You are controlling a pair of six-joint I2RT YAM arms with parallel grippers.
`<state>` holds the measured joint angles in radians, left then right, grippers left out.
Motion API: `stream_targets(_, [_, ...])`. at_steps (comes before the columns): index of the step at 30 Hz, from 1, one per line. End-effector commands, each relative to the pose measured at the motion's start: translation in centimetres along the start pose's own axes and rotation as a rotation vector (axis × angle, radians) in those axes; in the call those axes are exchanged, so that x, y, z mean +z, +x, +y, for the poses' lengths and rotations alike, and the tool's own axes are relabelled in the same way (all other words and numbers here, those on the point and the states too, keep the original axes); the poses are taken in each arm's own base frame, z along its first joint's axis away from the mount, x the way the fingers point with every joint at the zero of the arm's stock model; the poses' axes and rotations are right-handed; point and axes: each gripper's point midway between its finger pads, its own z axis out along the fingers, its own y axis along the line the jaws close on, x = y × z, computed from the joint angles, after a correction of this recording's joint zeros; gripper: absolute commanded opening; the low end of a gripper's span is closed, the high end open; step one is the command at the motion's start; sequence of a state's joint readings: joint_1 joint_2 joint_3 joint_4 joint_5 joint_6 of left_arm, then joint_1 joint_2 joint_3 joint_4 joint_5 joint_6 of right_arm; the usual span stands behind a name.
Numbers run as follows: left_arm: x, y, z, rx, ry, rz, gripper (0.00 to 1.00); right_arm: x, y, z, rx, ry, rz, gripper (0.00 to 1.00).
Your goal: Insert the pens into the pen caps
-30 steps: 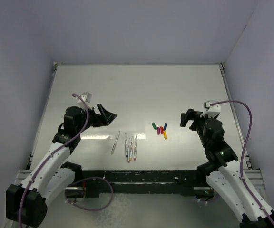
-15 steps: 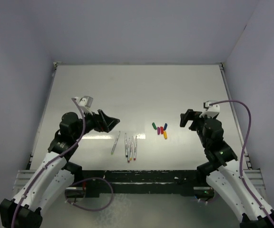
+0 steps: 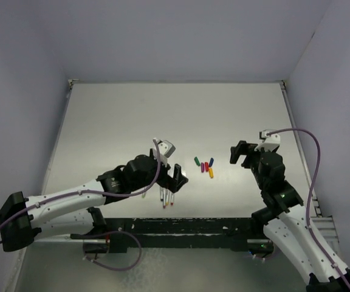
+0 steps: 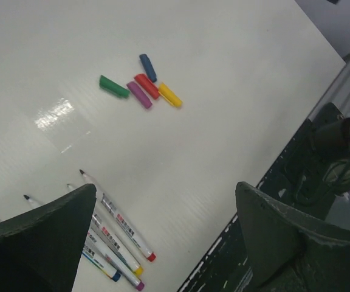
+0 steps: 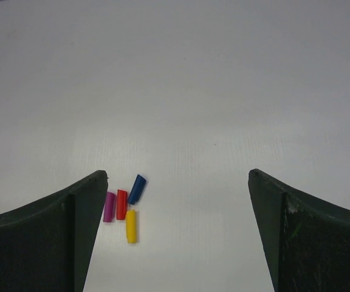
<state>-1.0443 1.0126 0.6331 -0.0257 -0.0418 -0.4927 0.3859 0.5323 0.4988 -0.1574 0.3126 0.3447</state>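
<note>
White table (image 3: 175, 115) fills the middle of the overhead view, slightly glossy. Pale lavender-grey panels close it in: back wall (image 3: 175, 36) across the top, left wall (image 3: 17, 121), right wall (image 3: 339, 91). Along the bottom edge runs a dark rail (image 3: 187, 226). In the left wrist view, a soft glare patch (image 4: 53, 114) sits at centre left on the tabletop.

Robotics laboratory test cell. You see plain lilac-grey panels (image 3: 17, 91) walling in a white table (image 3: 175, 115) at the left, back and right of the top view. Along the bottom edge, the left arm (image 3: 72, 198) and right arm (image 3: 284, 213), trailing purple cables (image 3: 313, 170), are bolted to a black metal rail (image 3: 181, 226). Bench props lie at centre: pens (image 4: 117, 234) and pen caps (image 3: 205, 166).
</note>
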Motion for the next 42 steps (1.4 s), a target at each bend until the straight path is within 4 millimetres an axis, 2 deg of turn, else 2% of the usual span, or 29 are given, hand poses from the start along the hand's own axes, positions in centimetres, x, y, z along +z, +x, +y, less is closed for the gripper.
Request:
stream_targets(1, [-0.6, -4.3, 2.7, 0.013, -0.186, -0.166, 0.99, -0.3, -1.1, 0.1, 0.011, -0.002, -0.036, 1.0])
stream_targets(3, [-1.9, -4.7, 3.6, 0.0, -0.226, -0.214, 0.99, -0.2, -1.0, 0.1, 0.009, 0.0, -0.031, 1.0])
stream_targets(5, [-3.7, -4.7, 5.5, -0.013, -0.307, -0.236, 0.99, 0.0, -0.7, 0.1, 0.006, 0.0, -0.021, 1.0])
stream_targets(13, [-13.3, -6.8, 12.7, -0.124, -0.554, -0.485, 0.99, 0.6, 0.0, 0.5, 0.017, -0.014, 0.0, 0.99])
stream_targets(15, [-15.1, -7.0, 13.5, -0.158, -0.608, -0.54, 0.99, 0.6, 0.0, 0.6, 0.02, -0.018, -0.002, 0.99])
stream_targets(17, [-16.0, -7.2, 13.6, -0.177, -0.614, -0.573, 0.99, 0.5, -0.1, 0.4, 0.017, -0.01, -0.003, 0.99])
stream_targets(20, [-15.7, -7.3, 14.0, -0.157, -0.635, -0.573, 0.99, 0.5, -0.3, 0.5, 0.015, -0.013, -0.009, 0.99])
stream_targets(22, [-15.8, -6.5, 15.6, -0.233, -0.743, -0.563, 0.99, 0.4, -0.4, 0.6, 0.017, -0.02, -0.013, 0.99])
stream_targets(23, [-15.5, -6.4, 16.0, -0.203, -0.774, -0.537, 0.99, 0.4, -0.5, 0.7, 0.017, -0.023, -0.014, 0.99])
stream_targets(28, [-12.6, -8.0, 16.9, -0.107, -0.774, -0.458, 0.99, 0.5, -0.4, 0.9, 0.013, -0.034, -0.007, 1.0])
stream_targets(31, [-10.6, -8.3, 19.6, -0.15, -0.734, -0.402, 0.99, 0.7, -0.2, 0.9, 0.012, -0.03, 0.004, 1.0])
stream_targets(34, [-9.8, -8.3, 21.9, -0.207, -0.696, -0.405, 0.99, 0.6, -0.2, 0.9, 0.01, -0.025, 0.012, 1.0])
stream_targets(39, [-9.8, -8.4, 22.2, -0.187, -0.692, -0.432, 0.99, 0.3, -0.3, 0.6, 0.017, -0.022, -0.003, 1.0])
stream_targets(42, [-9.1, -6.5, 22.2, -0.211, -0.678, -0.369, 0.99, 0.6, 0.2, 0.7, 0.032, -0.027, -0.002, 1.0])
